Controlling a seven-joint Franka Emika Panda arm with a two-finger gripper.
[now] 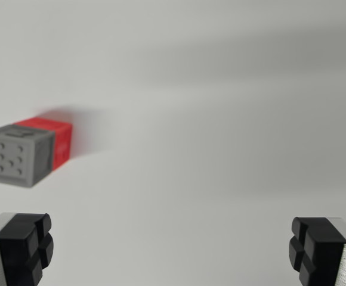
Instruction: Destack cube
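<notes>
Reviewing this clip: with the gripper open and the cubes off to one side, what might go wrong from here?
1. The grey cube and red cube sit far to the wrist view's left of the open gripper, so a straight descent would likely close on nothing.
2. The two cubes touch, so a finger could well bump the red one while reaching for the grey.
3. The picture is blurred, so the stacking arrangement is hard to judge.
</notes>
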